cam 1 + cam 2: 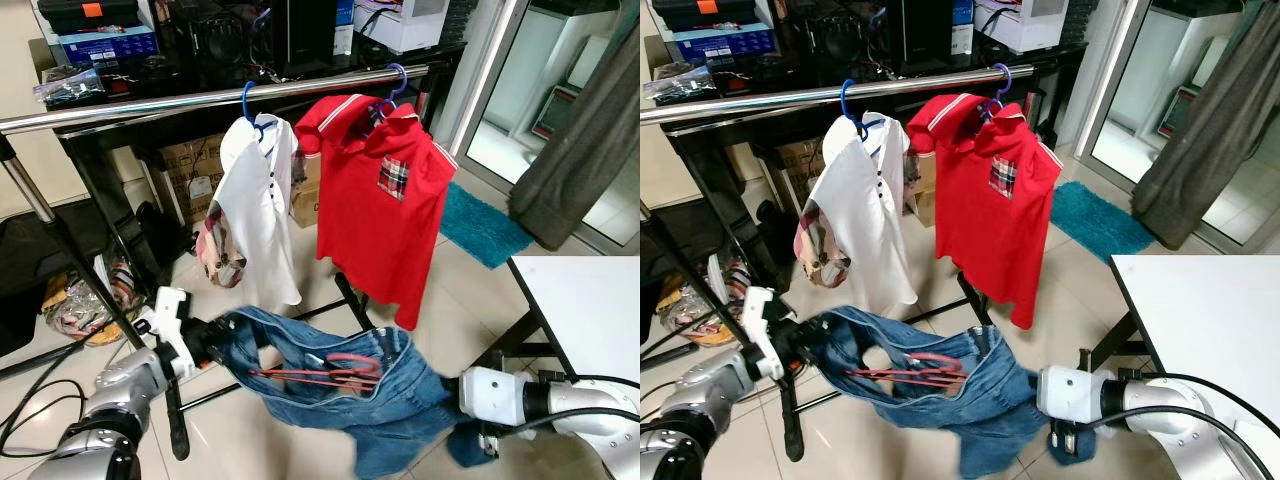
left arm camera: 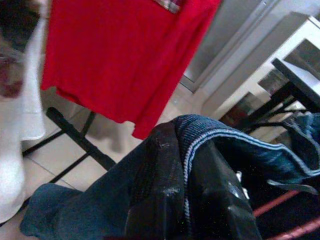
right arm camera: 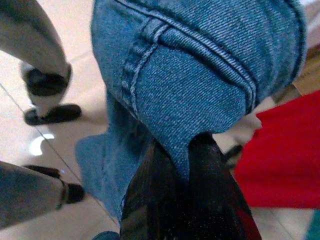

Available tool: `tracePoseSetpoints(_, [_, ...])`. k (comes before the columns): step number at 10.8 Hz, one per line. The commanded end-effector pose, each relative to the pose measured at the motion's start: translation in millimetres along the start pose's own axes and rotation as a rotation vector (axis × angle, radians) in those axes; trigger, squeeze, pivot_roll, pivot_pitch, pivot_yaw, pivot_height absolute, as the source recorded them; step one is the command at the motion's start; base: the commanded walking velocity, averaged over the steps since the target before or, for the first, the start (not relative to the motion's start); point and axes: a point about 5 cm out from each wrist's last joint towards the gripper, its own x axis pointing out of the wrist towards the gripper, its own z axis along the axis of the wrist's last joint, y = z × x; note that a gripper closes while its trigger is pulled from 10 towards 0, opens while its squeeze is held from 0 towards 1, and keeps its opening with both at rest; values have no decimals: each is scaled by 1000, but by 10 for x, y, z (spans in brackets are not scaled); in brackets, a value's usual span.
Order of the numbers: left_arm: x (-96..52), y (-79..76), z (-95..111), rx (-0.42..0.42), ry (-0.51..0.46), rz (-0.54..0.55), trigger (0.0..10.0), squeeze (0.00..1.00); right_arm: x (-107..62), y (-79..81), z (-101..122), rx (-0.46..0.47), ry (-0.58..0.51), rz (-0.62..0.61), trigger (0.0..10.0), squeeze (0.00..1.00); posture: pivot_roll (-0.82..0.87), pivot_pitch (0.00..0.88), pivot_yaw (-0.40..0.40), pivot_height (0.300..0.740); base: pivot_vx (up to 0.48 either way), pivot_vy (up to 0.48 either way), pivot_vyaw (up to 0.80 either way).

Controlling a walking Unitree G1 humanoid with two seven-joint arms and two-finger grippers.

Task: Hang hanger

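A pair of blue jeans [image 1: 395, 405] draped on a red hanger [image 1: 320, 373] hangs low over the floor between my two arms. My left gripper [image 1: 218, 342] is shut on the jeans' waistband at the left end; in the left wrist view its fingers [image 2: 165, 185] clamp the denim edge. My right gripper [image 3: 187, 165] is shut on a fold of the jeans at the right end, its white body visible in the head views. Above runs the silver rail [image 1: 180, 102], carrying a white shirt [image 1: 255, 200] and a red polo [image 1: 375, 200] on blue hangers.
The rack's black legs [image 1: 176, 420] stand on the tiled floor by my left arm. A white table [image 1: 590, 300] is at the right, with a teal rug [image 1: 480, 225] and grey curtain [image 1: 580, 130] beyond. Two grey supports with black feet [image 3: 47, 95] stand close by.
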Motion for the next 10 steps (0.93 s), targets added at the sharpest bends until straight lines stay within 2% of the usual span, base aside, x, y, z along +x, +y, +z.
tracePoseSetpoints(1, [40,-23,60,51,-2,-26,0,0,14,-76,97,-37,-3,-25,10000,0,12,44,5,740,0,0,0])
tracePoseSetpoints(3, [189,-126,81,83,-2,-88,0,0,137,-103,242,-24,-6,-37,10000,0,12,43,2,740,0,0,0])
tracePoseSetpoints(4, [304,-200,117,101,-15,-120,0,0,271,-127,293,-8,25,-75,10000,0,10,41,1,740,0,0,0])
tracePoseSetpoints(6, [409,-286,104,146,14,-160,0,0,423,-180,348,26,62,-130,10000,0,11,40,4,740,0,0,0])
tracePoseSetpoints(9, [538,-372,147,186,4,-179,0,0,650,-231,367,73,134,-228,10000,0,15,41,7,740,0,0,0])
tracePoseSetpoints(10, [640,-459,179,229,-7,-206,0,0,756,-212,342,103,148,-243,10000,0,15,41,7,740,0,0,0])
